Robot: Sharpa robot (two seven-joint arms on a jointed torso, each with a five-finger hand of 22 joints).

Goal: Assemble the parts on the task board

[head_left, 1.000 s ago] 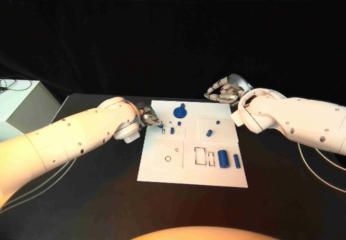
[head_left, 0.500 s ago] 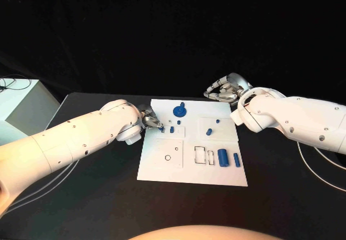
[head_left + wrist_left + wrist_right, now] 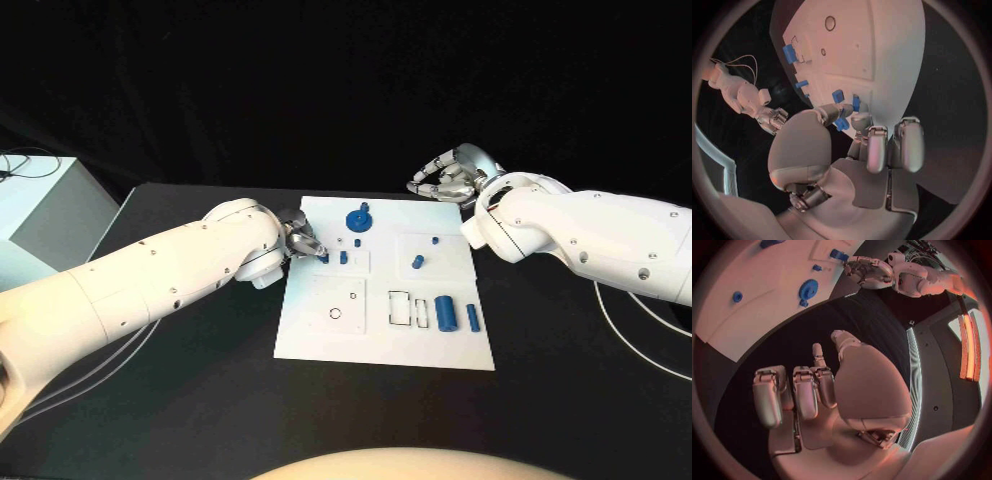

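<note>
The white task board (image 3: 325, 340) lies in the middle of the black table. My left hand (image 3: 304, 243) hovers at the board's far-left edge and pinches a small blue part (image 3: 841, 124) between thumb and finger, right beside another small blue part (image 3: 343, 258) standing in the board. My right hand (image 3: 454, 175) hangs beyond the board's far right corner, fingers loosely bent and holding nothing. A blue wheel with a knob (image 3: 358, 220), two small pegs (image 3: 434, 242) (image 3: 418, 264) and two blue cylinders (image 3: 446, 314) (image 3: 472, 319) sit on the board.
Outlined slots (image 3: 400, 309) and a round hole (image 3: 336, 315) mark the board's near half. A pale box (image 3: 43, 215) stands off the table's left side. White cables (image 3: 635, 330) hang by the right arm.
My left hand has edged slightly in over the board with the small blue part. The right hand has stayed where it was.
</note>
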